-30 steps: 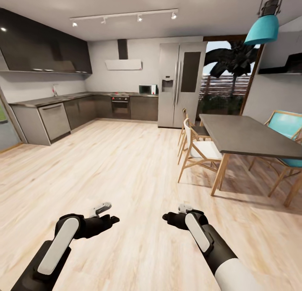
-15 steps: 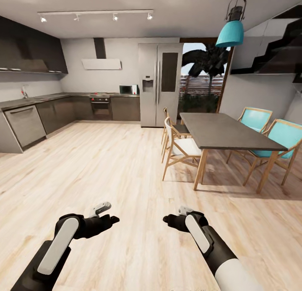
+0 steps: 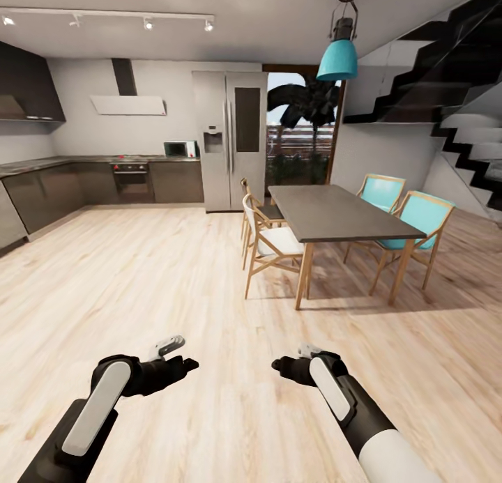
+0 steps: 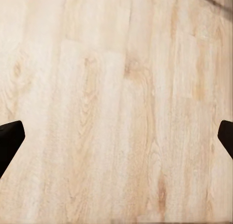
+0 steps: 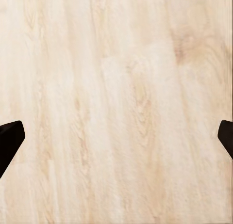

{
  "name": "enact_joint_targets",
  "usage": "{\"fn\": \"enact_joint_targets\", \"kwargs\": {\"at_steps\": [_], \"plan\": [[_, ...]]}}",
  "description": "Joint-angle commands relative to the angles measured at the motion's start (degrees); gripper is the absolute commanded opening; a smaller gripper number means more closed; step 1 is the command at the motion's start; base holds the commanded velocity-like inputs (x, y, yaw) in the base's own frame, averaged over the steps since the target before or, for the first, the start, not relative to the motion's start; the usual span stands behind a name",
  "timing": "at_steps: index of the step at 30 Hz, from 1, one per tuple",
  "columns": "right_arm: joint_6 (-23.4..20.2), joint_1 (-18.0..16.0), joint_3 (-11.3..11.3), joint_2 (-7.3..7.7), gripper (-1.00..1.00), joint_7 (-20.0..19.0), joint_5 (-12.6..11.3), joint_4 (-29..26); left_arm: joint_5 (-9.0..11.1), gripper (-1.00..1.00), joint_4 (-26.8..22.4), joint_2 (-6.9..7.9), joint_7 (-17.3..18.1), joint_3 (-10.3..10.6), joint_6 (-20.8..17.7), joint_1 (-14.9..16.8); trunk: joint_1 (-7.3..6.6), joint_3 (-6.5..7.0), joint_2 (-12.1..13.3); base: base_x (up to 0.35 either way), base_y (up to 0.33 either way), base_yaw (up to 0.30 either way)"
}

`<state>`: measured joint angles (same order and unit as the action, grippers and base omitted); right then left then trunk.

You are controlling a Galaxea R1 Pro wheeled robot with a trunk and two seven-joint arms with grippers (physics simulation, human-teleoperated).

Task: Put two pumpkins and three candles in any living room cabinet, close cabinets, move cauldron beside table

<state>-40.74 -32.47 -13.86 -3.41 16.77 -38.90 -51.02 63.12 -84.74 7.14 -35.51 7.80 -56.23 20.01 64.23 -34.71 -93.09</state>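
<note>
Task things not in view from here: I see no pumpkins, candles, cauldron or long low cabinet, just an open kitchen-dining room. My left fingers (image 3: 169, 353) hang at 7 o'clock in the head view, my right fingers (image 3: 296, 361) at 5 o'clock, both low over the pale wood floor (image 3: 160, 281) and well apart from each other. In both wrist views the dark fingertips (image 4: 9, 141) sit at opposite edges with bare planks between, so left is spread wide, holding nothing; right fingertips (image 5: 9, 139) likewise spread, nothing held. Dining table (image 3: 328, 211) with dark grey surface and wooden legs at 1 o'clock; a white-seat chair and a dark-seat chair on its left side, teal chairs (image 3: 411, 221) on the far side. Teal pendant lamp (image 3: 337, 58) hangs above it. Steel fridge (image 3: 229, 140) at 12 o'clock, oven (image 3: 132, 180) and microwave (image 3: 180, 149) at 11 o'clock, grey kitchen counter (image 3: 42, 166) at 10 o'clock. Black staircase (image 3: 453, 72) at 2 o'clock.
</note>
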Motion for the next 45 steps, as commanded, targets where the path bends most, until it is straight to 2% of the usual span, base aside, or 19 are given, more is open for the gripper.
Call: {"fn": "enact_joint_targets", "kwargs": {"at_steps": [1,27,45], "plan": [[-0.06,-0.05,-0.12,0.04,1.00,0.55,-0.62,-0.02,0.58,1.00,-0.08,0.06,-0.56,0.05,-0.02,0.03,0.00,-0.06,-0.03,0.000,0.000,-0.287],[-0.05,-0.05,-0.12,0.07,1.00,0.54,-0.57,0.25,0.35,1.00,-0.08,0.02,-0.60,0.11,-0.02,0.00,0.00,0.28,-0.03,0.009,0.000,-0.287],[-0.05,-0.05,-0.13,0.04,1.00,0.55,-0.47,0.14,0.36,1.00,-0.08,0.02,-0.61,0.11,-0.02,0.01,0.00,0.84,-0.03,0.295,0.000,-0.286]]}}
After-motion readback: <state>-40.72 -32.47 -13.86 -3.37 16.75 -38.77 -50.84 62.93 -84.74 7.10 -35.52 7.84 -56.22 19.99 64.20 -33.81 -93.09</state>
